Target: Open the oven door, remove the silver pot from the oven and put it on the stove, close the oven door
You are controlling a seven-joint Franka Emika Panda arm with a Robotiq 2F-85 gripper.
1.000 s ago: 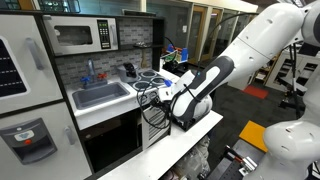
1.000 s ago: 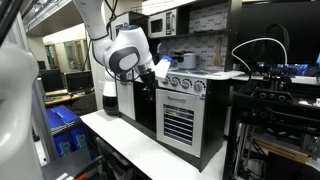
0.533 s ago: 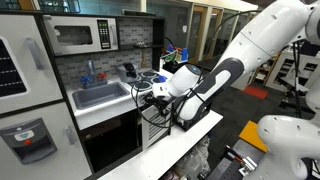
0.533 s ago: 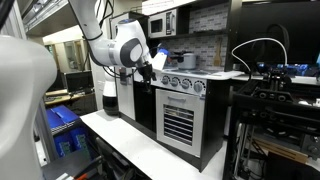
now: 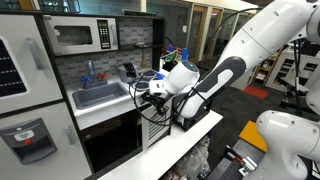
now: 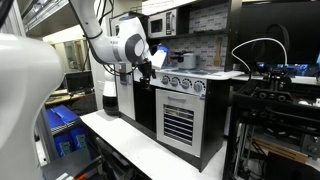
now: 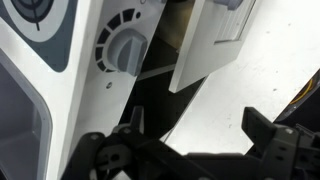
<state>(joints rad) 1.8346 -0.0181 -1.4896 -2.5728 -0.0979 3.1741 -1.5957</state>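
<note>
White oven door (image 6: pixel 178 122) below end effector (image 6: pixel 154 66) w/ jaws spread.

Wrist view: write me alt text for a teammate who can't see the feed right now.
The gripper, jaws wide open and holding nothing, spans the bottom of the picture, beneath a round grey knob on the white toy-kitchen front. A burner ring of the stove shows at top left, and a tilted white panel stands to the right across a dark gap.
</note>
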